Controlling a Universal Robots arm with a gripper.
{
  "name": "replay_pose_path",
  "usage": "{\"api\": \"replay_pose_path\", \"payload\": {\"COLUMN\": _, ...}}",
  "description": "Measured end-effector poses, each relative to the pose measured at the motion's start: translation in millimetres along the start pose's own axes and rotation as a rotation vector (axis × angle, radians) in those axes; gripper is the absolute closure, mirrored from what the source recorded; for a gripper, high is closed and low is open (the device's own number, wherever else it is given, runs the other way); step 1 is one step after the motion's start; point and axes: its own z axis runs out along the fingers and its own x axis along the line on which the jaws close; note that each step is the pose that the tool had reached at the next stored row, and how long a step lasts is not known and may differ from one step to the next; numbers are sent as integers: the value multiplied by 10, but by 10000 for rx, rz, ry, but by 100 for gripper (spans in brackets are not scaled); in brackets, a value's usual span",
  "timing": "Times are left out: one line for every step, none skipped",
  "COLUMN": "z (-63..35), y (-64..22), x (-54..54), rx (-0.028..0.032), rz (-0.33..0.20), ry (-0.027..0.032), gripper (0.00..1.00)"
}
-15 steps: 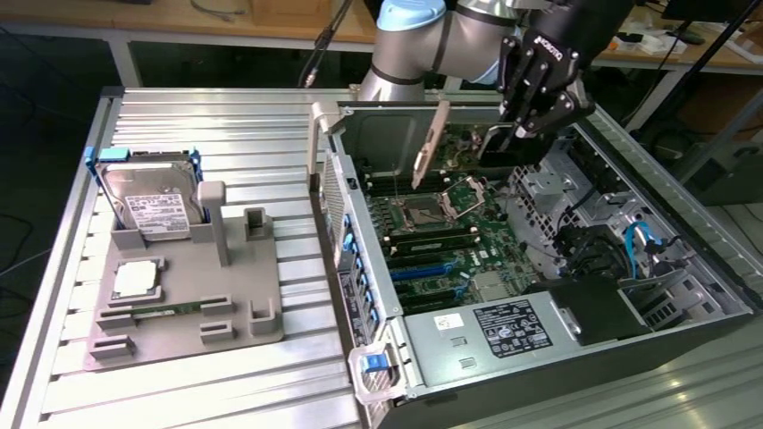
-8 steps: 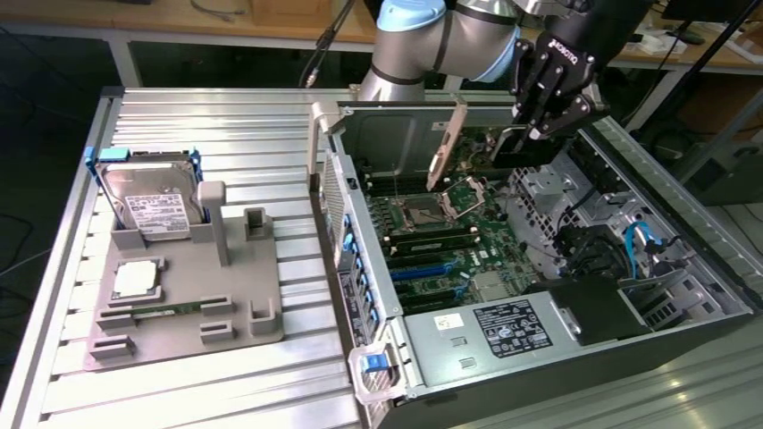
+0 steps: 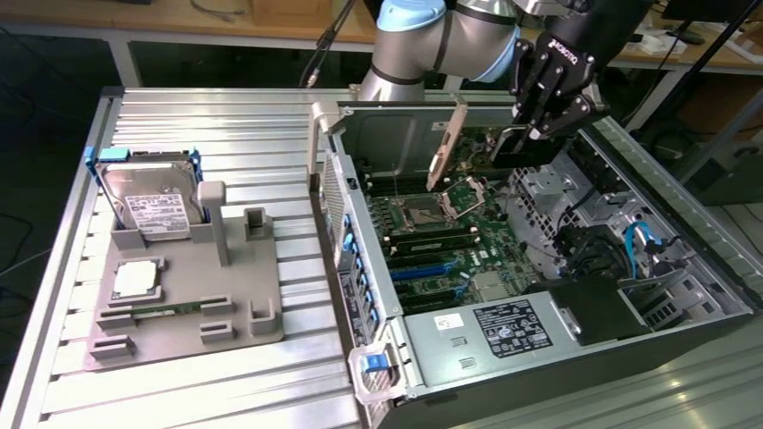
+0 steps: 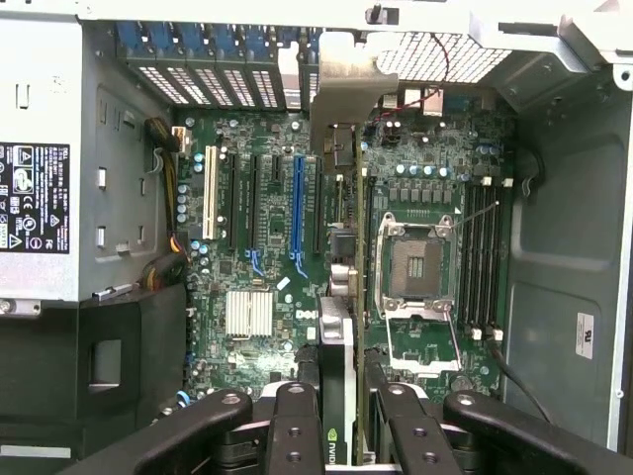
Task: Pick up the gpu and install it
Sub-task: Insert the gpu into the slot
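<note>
The gpu [image 3: 446, 147] hangs edge-down inside the open computer case [image 3: 357, 223], its silver bracket strip toward the case's rear wall. My gripper [image 3: 533, 134] is shut on the card's far end from above. In the wrist view the gpu [image 4: 336, 327] runs edge-on between my fingers [image 4: 295, 426], with my gripper [image 4: 336, 411] clamped on its top edge. The card sits above the motherboard [image 4: 267, 257], over the slots between the blue slot [image 4: 297, 213] and the CPU socket [image 4: 415, 262]. Whether its lower edge touches a slot is hidden.
The power supply [image 3: 513, 326] fills the case's near end, with cables and drive bays on the exterior view's right. On the exterior view's left, a grey fixture [image 3: 179, 295] holds a silver hard drive [image 3: 149, 201], a CPU [image 3: 135, 279] and a green memory stick [image 3: 167, 309].
</note>
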Motion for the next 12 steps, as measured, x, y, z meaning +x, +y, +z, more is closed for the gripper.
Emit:
{"api": "replay_pose_path", "payload": {"z": 0, "y": 0, "x": 0, "rx": 0, "rz": 0, "ry": 0, "gripper": 73}}
{"api": "replay_pose_path", "payload": {"z": 0, "y": 0, "x": 0, "rx": 0, "rz": 0, "ry": 0, "gripper": 73}}
{"api": "replay_pose_path", "payload": {"z": 0, "y": 0, "x": 0, "rx": 0, "rz": -1, "ry": 0, "gripper": 73}}
{"api": "replay_pose_path", "payload": {"z": 0, "y": 4, "x": 0, "rx": 0, "rz": 0, "ry": 1, "gripper": 73}}
{"api": "replay_pose_path", "payload": {"z": 0, "y": 12, "x": 0, "rx": 0, "rz": 0, "ry": 0, "gripper": 73}}
{"api": "replay_pose_path", "payload": {"z": 3, "y": 37, "x": -1, "rx": -1, "rz": 0, "ry": 1, "gripper": 73}}
{"api": "replay_pose_path", "payload": {"z": 8, "y": 89, "x": -4, "rx": -1, "rz": -1, "ry": 0, "gripper": 73}}
{"api": "replay_pose_path", "payload": {"z": 10, "y": 117, "x": -5, "rx": -2, "rz": 0, "ry": 1, "gripper": 73}}
{"api": "replay_pose_path", "payload": {"z": 12, "y": 131, "x": -5, "rx": -1, "rz": 1, "ry": 0, "gripper": 73}}
{"api": "replay_pose_path", "payload": {"z": 22, "y": 143, "x": -6, "rx": 1, "rz": 5, "ry": -3, "gripper": 73}}
{"api": "replay_pose_path", "payload": {"z": 37, "y": 143, "x": -6, "rx": 0, "rz": 34, "ry": -1, "gripper": 73}}
{"api": "replay_pose_path", "payload": {"z": 65, "y": 142, "x": -6, "rx": 1, "rz": 102, "ry": -4, "gripper": 73}}
